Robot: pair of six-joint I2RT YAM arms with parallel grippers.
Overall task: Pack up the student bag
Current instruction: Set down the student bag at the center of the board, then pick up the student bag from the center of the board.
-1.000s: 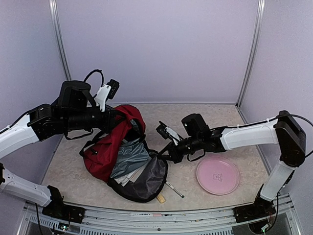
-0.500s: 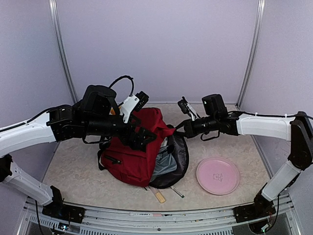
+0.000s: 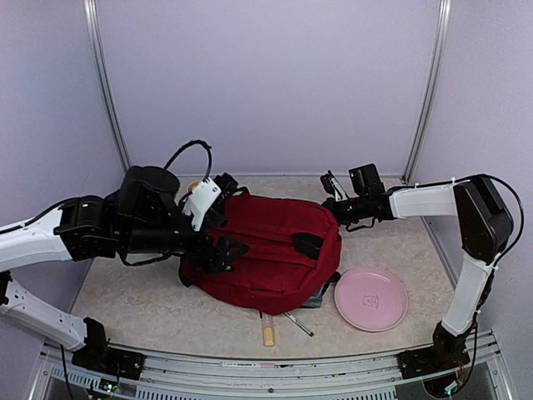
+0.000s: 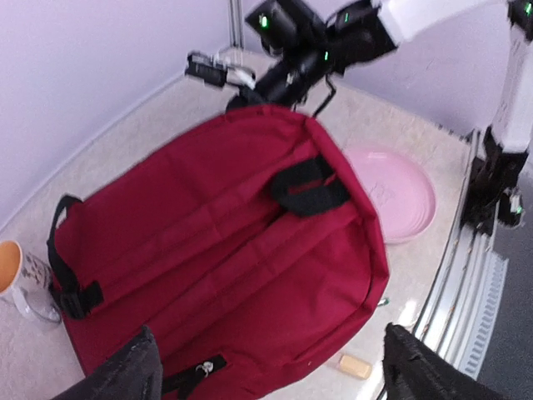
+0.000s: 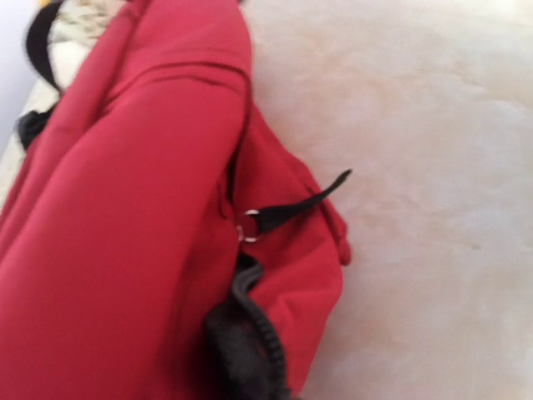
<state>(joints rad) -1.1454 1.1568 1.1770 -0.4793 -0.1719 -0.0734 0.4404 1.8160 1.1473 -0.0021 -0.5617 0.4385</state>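
student bag (image 3: pixel 275 242) lying flat mid-table, right edge just beside pink plate (image 3: pixel 371 298) | left gripper (image 4: pixel 268 333) over it, jaws wide apart | right gripper (image 3: pixel 331 185) pinched together at bag's far corner | bare table (image 3: pixel 125 283) left of bag

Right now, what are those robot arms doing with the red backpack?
The student bag lies flat on the table. The left gripper hovers open over its left side. The right gripper is shut at its far right corner; whether it pinches fabric is unclear. A pink plate sits beside the bag, and a pen pokes out beneath it.
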